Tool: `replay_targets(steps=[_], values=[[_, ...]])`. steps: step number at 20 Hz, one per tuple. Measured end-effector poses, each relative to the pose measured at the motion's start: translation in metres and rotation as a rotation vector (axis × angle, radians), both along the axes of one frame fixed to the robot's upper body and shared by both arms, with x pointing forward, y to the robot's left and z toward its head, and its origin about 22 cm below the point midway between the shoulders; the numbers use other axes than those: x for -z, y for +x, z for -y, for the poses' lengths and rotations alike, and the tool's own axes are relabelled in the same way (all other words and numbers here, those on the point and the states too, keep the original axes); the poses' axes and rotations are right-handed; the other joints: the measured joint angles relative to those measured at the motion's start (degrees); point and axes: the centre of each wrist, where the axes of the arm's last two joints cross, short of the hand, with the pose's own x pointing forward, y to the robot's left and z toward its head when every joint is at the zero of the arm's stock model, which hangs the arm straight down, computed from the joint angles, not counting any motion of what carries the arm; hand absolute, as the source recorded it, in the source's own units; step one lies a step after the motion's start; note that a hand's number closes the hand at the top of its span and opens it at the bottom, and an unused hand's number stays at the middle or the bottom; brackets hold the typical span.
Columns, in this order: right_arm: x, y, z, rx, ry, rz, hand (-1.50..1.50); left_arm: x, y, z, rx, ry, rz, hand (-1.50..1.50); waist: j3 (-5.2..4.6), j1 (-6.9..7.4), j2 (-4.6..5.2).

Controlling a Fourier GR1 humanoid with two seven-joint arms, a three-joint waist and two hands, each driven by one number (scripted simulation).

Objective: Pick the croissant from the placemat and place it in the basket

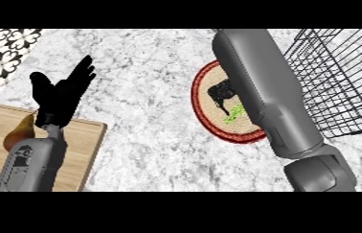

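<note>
A: Where does everything sit relative to the placemat?
B: The basket is just right of it. The right forearm crosses over its right side, hand out of view.
A: And to its left?
B: The left hand, fingers straight, rests above a wooden board with a pear.

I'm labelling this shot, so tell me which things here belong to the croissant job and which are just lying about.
For the job:
round placemat
wire basket
right forearm, stretched over the placemat; its hand and the croissant are out of sight

Just lying about:
wooden board
pear on the board
left hand, open, resting
</note>
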Motion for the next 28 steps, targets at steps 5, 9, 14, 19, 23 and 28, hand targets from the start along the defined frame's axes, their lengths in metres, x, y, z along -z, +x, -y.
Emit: replay_targets(steps=[5, 9, 14, 19, 23, 28], values=[[-0.031, 0.012, 0.009, 0.081, -0.041, 0.037, 1.50, 0.001, 0.001, -0.003, -0.010, -0.003, -0.001, 0.00, 0.02, -0.63, 0.21], [-0.049, 0.019, 0.022, 0.146, -0.070, 0.061, 1.50, 0.003, 0.000, -0.005, -0.020, -0.001, 0.001, 0.00, 0.04, -0.94, 0.26], [-0.061, 0.029, 0.049, 0.260, -0.107, 0.040, 1.50, 0.001, 0.000, -0.010, -0.032, 0.002, 0.003, 0.00, 0.08, -1.71, 0.12], [-0.056, 0.036, 0.076, 0.352, -0.136, 0.008, 1.50, 0.004, -0.004, -0.013, -0.044, -0.003, -0.003, 0.00, 0.16, -2.55, -0.16], [-0.049, 0.038, 0.088, 0.388, -0.142, -0.009, 1.50, 0.008, -0.007, -0.019, -0.053, -0.010, -0.011, 0.00, 0.21, -3.17, -0.30], [-0.027, 0.041, 0.103, 0.409, -0.145, -0.039, 1.50, 0.014, -0.015, -0.029, -0.069, -0.005, -0.019, 0.00, 0.25, -4.11, -0.72]])
